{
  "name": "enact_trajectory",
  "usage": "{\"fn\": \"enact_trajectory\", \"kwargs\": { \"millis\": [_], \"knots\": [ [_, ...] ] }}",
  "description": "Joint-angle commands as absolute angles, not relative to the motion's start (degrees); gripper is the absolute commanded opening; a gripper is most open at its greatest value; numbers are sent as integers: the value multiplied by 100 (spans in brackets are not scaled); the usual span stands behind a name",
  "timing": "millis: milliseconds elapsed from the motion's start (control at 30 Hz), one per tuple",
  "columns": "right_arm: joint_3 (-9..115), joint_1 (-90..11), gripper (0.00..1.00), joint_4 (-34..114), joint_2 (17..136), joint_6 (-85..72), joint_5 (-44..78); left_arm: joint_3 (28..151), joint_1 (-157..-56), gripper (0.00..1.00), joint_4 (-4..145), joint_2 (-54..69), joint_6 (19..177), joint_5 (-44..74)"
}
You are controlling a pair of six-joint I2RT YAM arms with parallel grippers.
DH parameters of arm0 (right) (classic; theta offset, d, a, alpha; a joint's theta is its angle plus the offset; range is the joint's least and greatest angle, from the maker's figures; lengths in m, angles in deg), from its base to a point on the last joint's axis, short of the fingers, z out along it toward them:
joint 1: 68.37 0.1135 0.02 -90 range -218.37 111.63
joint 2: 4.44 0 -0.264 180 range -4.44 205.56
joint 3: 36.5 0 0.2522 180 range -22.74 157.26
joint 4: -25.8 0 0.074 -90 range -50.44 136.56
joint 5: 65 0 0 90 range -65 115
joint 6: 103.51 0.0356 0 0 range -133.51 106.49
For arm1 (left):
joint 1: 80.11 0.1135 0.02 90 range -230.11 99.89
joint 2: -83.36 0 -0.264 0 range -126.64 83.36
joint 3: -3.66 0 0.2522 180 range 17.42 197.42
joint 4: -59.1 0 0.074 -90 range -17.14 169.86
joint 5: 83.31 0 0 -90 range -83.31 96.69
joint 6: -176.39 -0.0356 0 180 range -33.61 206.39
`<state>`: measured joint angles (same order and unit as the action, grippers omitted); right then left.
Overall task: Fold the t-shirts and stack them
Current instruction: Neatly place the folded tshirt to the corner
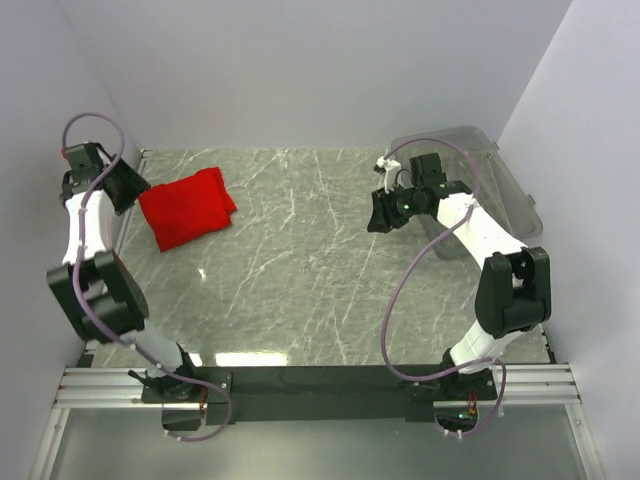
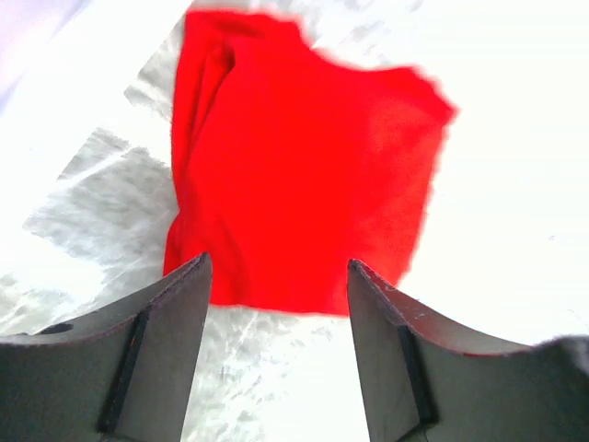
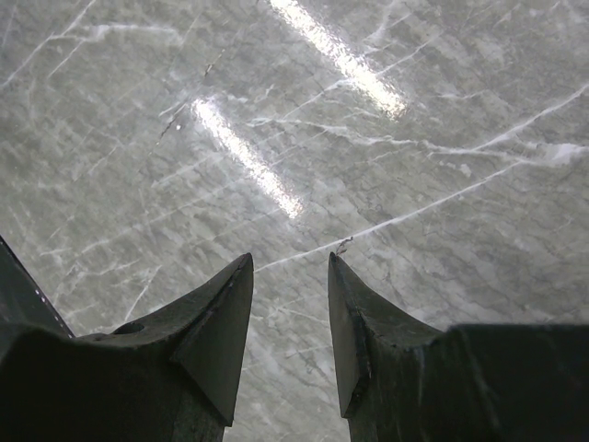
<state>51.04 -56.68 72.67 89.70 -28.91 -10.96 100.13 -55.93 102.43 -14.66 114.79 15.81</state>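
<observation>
- The red t-shirt [image 1: 187,208] lies folded into a compact, roughly square bundle at the far left of the counter [image 1: 300,280], close to the left wall.
- It sits flat on the marble, turned a little askew to the counter's edges, with one ridge of cloth running down its left side in the left wrist view.
- The left gripper [image 2: 279,272] hangs just off the shirt's far-left corner, fingers [image 2: 166,341] spread apart. There's nothing between them, and the red cloth shows through the gap, just beyond the tips.
- Over on the right, the right gripper [image 3: 290,267] hovers above bare marble, well apart from the shirt. Its fingers are parted with a clear gap and nothing is held.
- A clear plastic bin [image 1: 500,175] stands at the far right corner, behind the right arm.
</observation>
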Motion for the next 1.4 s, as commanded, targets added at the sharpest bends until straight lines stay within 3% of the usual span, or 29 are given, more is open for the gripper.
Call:
{"fn": "enact_trajectory", "kwargs": {
  "millis": [0,267,367,400,467,567,633,667,700,733,900,967,1033,1067,1100,1367],
  "knots": [
    [5083,-5720,45,7287,8626,-3012,-1086,9565,-5603,63,10292,-761,11197,1433],
    [5162,-5720,45,7525,8266,-3311,-972,8397,-5603,37,9660,108,11267,3681],
    [5162,-5720,45,7613,8021,-3486,-910,8054,-5612,23,9265,468,11556,4392],
    [5127,-5729,45,7613,7941,-3530,-832,7965,-5638,10,9107,574,11670,4552],
    [5074,-5746,45,7551,7661,-3566,-665,7746,-5691,1,8974,925,11741,4833],
    [5012,-5834,45,7437,7274,-3584,-374,7430,-5822,1,8746,1522,11829,4922],
    [4942,-5904,45,7254,7062,-3487,-208,7271,-5884,11,8606,1883,11882,4818],
    [4890,-5940,45,7183,6844,-3382,-94,7113,-5902,21,8544,2320,11908,4704],
    [4794,-6018,45,7095,6720,-3320,-40,7025,-5928,39,8482,2551,11926,4381],
    [4714,-6063,46,6920,6597,-3250,12,6946,-5937,45,8499,2788,11891,4230],
    [4337,-6370,57,6523,5823,-2775,346,7007,-5981,52,8930,3019,11680,3833],
    [4222,-6458,67,6356,5517,-2618,461,7015,-5981,53,9035,2958,11689,3657],
    [4046,-6598,77,6234,5348,-2503,575,7024,-5981,75,9044,2940,11715,3465],
    [3985,-6643,81,6215,5217,-2363,610,7033,-5981,82,9053,2905,11698,3394],
    [3880,-6687,84,6207,5163,-2292,628,7059,-5981,99,9157,2878,11654,3289],
    [3562,-7100,93,6329,5049,-1361,997,7208,-5990,99,9343,2975,11496,2876]
  ]
}}
